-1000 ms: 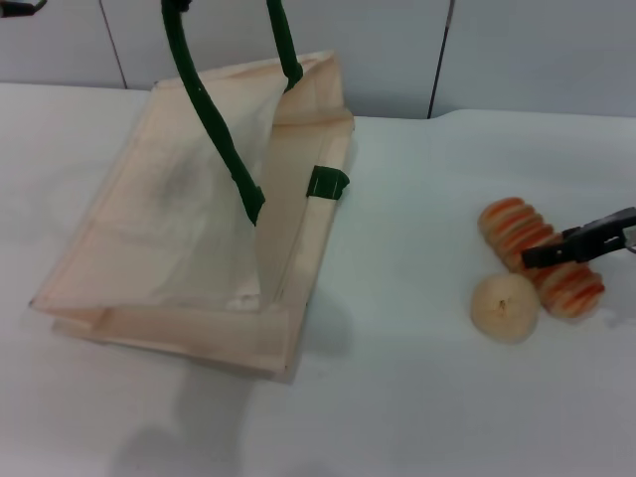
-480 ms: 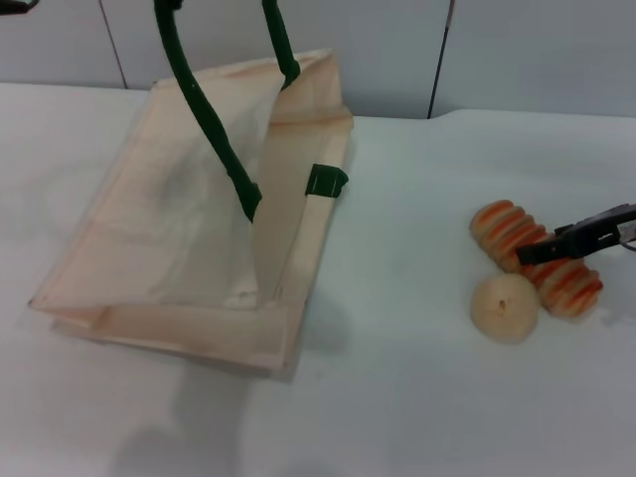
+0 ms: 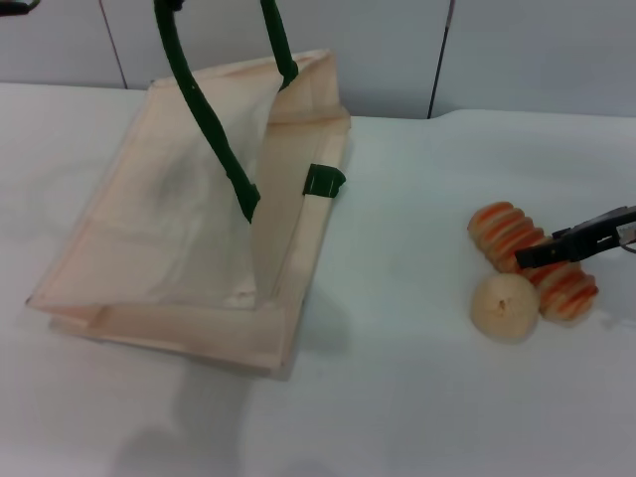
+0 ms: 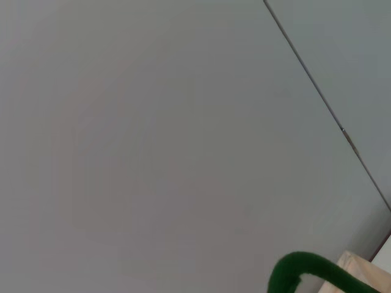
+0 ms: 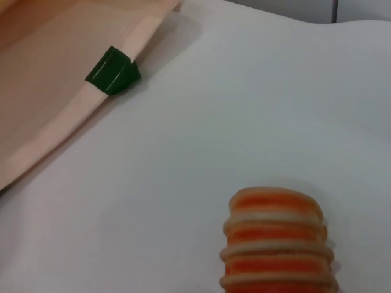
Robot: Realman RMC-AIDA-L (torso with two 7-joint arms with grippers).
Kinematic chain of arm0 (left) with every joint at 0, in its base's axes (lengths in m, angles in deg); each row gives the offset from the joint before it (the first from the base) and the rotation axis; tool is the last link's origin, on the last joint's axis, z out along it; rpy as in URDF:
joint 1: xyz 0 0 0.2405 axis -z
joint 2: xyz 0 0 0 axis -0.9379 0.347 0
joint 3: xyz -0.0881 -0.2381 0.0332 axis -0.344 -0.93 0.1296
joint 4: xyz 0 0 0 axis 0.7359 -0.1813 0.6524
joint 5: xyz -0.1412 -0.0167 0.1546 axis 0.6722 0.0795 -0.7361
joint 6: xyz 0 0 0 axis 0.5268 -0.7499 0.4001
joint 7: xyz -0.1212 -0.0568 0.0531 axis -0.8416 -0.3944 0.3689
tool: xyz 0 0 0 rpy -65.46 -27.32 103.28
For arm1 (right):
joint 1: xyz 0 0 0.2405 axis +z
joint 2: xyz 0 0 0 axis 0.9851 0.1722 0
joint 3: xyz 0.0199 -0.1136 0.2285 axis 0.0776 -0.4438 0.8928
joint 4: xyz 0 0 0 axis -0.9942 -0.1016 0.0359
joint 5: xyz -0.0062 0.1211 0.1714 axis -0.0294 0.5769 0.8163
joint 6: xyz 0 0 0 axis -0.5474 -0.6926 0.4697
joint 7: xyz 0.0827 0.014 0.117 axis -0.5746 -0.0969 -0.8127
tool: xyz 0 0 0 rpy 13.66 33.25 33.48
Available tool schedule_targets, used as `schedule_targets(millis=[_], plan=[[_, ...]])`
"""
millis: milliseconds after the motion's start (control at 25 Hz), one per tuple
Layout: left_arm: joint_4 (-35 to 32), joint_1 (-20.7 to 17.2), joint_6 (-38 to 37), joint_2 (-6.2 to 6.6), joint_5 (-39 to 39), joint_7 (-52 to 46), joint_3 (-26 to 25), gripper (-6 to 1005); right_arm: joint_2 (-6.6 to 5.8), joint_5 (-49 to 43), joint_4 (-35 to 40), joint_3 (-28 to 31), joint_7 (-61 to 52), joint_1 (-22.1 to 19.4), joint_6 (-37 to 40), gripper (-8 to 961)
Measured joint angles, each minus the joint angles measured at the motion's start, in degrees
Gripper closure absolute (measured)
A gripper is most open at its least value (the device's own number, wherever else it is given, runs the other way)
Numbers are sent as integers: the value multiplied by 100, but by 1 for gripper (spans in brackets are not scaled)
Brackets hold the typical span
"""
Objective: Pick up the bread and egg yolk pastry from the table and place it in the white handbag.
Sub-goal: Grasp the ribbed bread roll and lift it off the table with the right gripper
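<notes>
The bread (image 3: 502, 231), an orange and cream ridged loaf, lies on the table at the right; its end also shows in the right wrist view (image 5: 276, 244). My right gripper (image 3: 532, 253) reaches in from the right edge and is shut across the loaf's middle. The egg yolk pastry (image 3: 505, 306), a pale round ball, sits touching the loaf's near side. The white handbag (image 3: 169, 229) lies at the left, its dark green handles (image 3: 214, 129) pulled up out of the top of the view. My left gripper is out of view; the left wrist view shows only a handle loop (image 4: 305, 271).
A green tab (image 3: 324, 181) sits on the bag's right edge and also shows in the right wrist view (image 5: 112, 71). Bare white table (image 3: 417, 378) lies between the bag and the pastries. A grey wall (image 3: 517, 50) stands behind the table.
The right gripper and the bread have shifted slightly left together. The pastry has stayed put. The bag and its handles have barely moved.
</notes>
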Motion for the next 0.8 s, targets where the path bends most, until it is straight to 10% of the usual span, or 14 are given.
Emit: schedule_targets(millis=[800], plan=[[18, 10, 0, -9, 0, 0, 6, 885, 15, -136, 227, 0, -205, 4, -401, 187]])
